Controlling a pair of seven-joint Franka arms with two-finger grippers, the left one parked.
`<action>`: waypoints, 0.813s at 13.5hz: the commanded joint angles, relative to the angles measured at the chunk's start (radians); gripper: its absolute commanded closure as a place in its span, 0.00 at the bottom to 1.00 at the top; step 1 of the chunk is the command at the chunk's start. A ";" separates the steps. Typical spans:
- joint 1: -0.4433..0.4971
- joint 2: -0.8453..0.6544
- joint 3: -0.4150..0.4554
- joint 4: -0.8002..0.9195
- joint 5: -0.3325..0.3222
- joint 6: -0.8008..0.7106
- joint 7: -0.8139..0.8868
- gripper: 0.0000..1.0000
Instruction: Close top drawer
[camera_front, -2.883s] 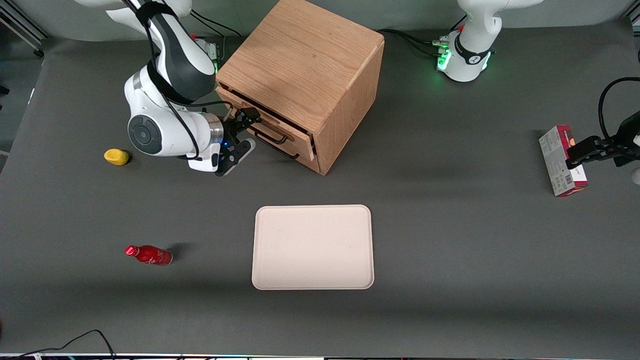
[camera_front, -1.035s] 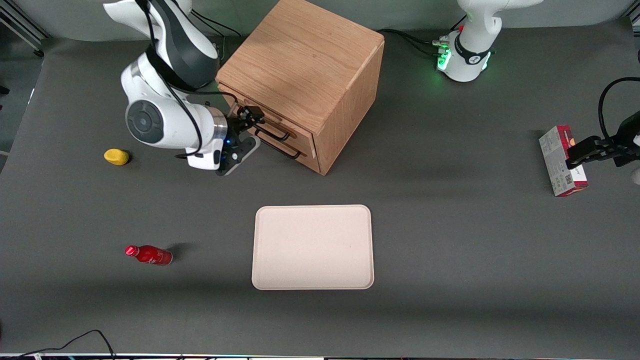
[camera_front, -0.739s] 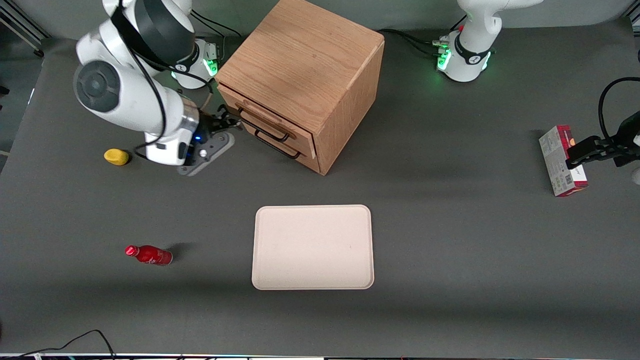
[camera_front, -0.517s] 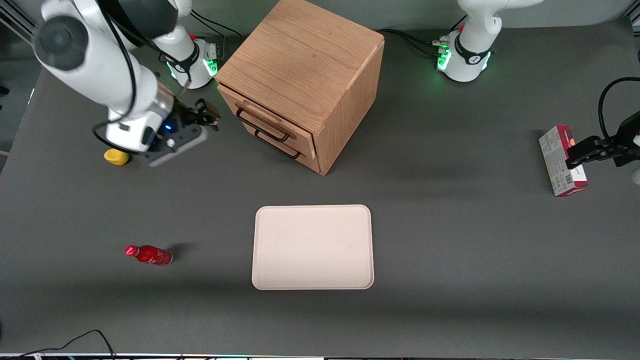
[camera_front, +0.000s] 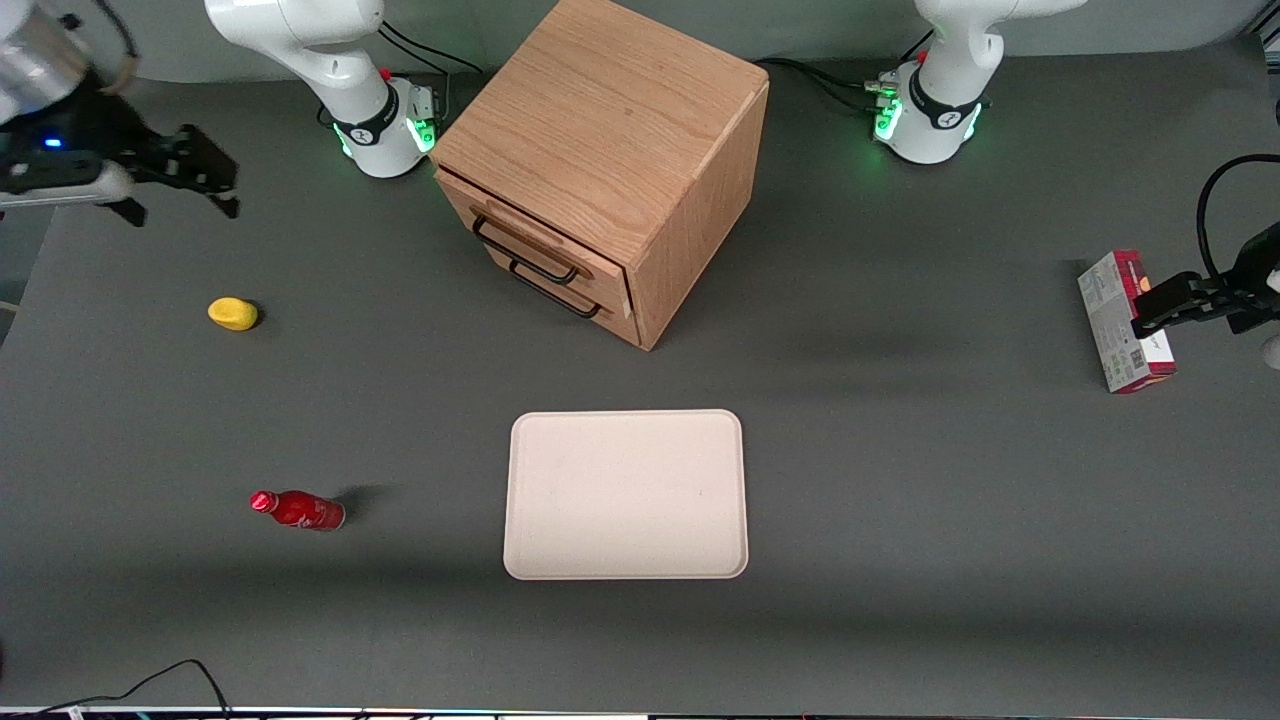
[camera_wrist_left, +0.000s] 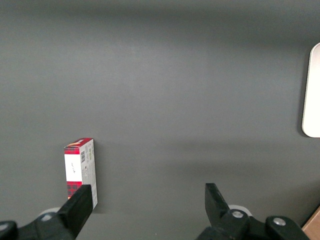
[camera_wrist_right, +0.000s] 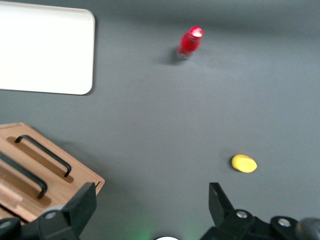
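The wooden cabinet (camera_front: 610, 130) stands at the back middle of the table. Its top drawer (camera_front: 545, 238) sits flush with the cabinet front, its black wire handle (camera_front: 525, 250) just above the lower drawer's handle (camera_front: 556, 290). My right gripper (camera_front: 185, 205) hangs open and holds nothing. It is high over the table toward the working arm's end, well away from the cabinet. The right wrist view looks down between the open fingers (camera_wrist_right: 151, 192) at bare table, with the cabinet front (camera_wrist_right: 75, 176) and both handles at the edge.
A yellow object (camera_front: 233, 313) (camera_wrist_right: 244, 163) and a red bottle (camera_front: 297, 509) (camera_wrist_right: 190, 42) lie toward the working arm's end. A beige tray (camera_front: 627, 494) (camera_wrist_right: 45, 50) lies nearer the camera than the cabinet. A red and white box (camera_front: 1125, 320) (camera_wrist_left: 80, 170) lies by the parked arm.
The top drawer went from partly pulled out to flush. My gripper then left the drawer front, rose and swung away toward the working arm's end of the table.
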 joint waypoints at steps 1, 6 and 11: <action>0.003 -0.005 -0.028 -0.011 -0.019 -0.001 0.020 0.00; 0.006 -0.079 -0.053 -0.133 -0.010 0.064 0.036 0.00; 0.011 -0.105 -0.055 -0.166 -0.005 0.077 0.036 0.00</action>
